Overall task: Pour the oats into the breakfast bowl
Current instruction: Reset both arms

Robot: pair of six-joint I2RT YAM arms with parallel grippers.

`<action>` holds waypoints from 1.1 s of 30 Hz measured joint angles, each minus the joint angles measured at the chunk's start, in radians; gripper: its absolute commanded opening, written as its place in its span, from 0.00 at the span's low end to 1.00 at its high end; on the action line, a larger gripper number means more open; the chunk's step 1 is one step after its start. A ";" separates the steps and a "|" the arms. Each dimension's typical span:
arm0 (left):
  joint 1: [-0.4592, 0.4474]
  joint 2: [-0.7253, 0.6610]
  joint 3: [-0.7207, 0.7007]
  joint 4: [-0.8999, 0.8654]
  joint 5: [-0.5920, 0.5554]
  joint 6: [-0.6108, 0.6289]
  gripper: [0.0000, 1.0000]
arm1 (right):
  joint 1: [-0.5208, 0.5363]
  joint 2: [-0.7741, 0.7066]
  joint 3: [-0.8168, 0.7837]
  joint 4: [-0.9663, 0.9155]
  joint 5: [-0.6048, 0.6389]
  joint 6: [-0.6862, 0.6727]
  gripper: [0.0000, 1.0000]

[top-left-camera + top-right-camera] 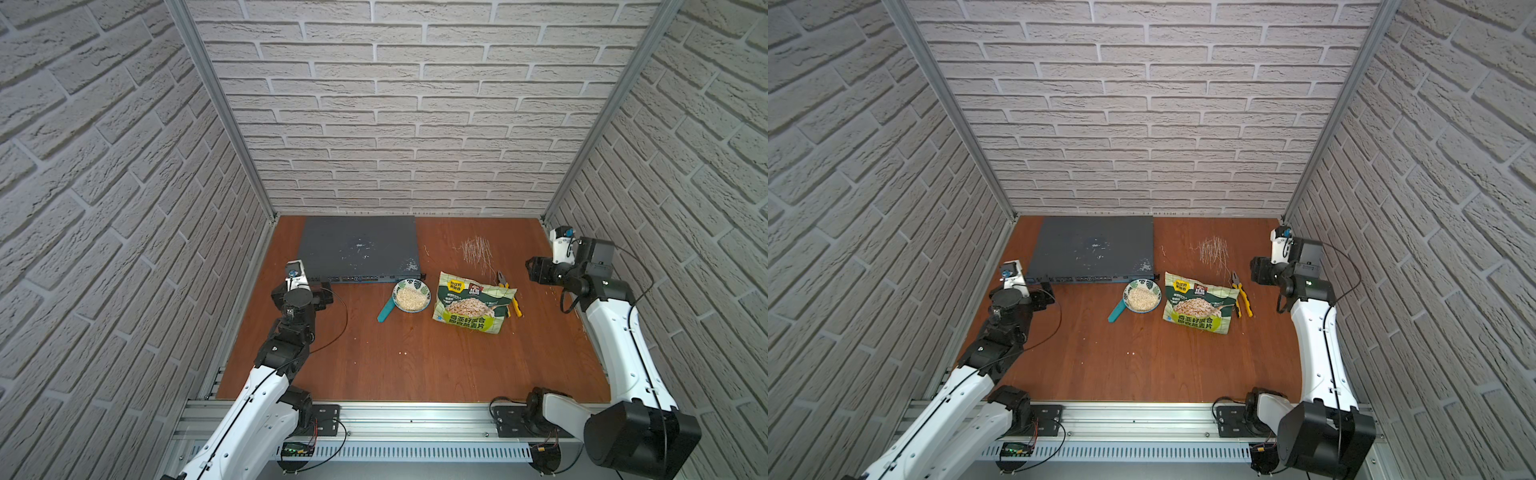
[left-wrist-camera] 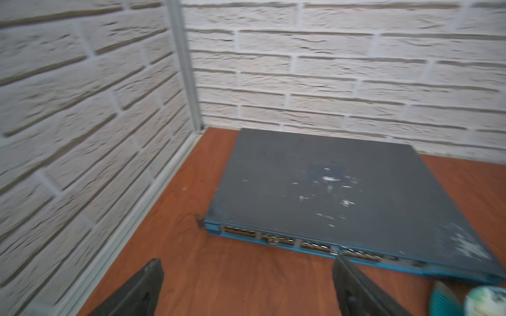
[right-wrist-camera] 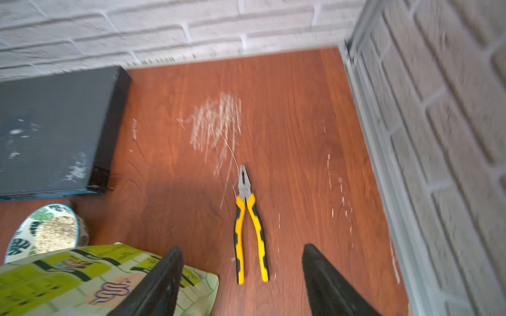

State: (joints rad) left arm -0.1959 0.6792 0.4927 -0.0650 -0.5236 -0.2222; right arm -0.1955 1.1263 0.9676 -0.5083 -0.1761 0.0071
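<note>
The left arm (image 1: 266, 374) is reaching along the left wall, elbow bent, and the right arm (image 1: 623, 332) is rising along the right wall with its wrist turning inward. A flat, scuffed dark-grey metal box (image 1: 357, 249) is lying on the glossy red-brown wood table (image 1: 374, 365). Beside it the soft green pouch (image 1: 473, 303) is lying crumpled, label up, near the small round leaf-printed bowl (image 1: 411, 286), which is holding the pale flaky oats (image 1: 411, 297). Yellow-handled pliers (image 3: 241, 188) are lying just beside the pouch. The left gripper (image 2: 246, 260) is gaping wide, holding nothing; the right gripper (image 3: 242, 246) is standing open, also gripping nothing.
</note>
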 measured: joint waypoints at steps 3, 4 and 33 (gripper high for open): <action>0.088 0.002 -0.001 -0.051 -0.038 -0.050 0.98 | 0.001 -0.048 -0.230 0.137 0.062 0.076 0.84; 0.113 0.003 -0.001 -0.059 -0.045 -0.065 0.98 | 0.002 -0.059 -0.293 0.185 0.074 0.092 0.86; 0.251 0.564 -0.159 0.629 0.291 0.077 0.98 | 0.180 0.423 -0.571 1.362 0.210 0.089 0.99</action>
State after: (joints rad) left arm 0.0547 1.2434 0.3340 0.5640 -0.2321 -0.1452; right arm -0.0154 1.5494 0.3969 0.8536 0.0341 0.0963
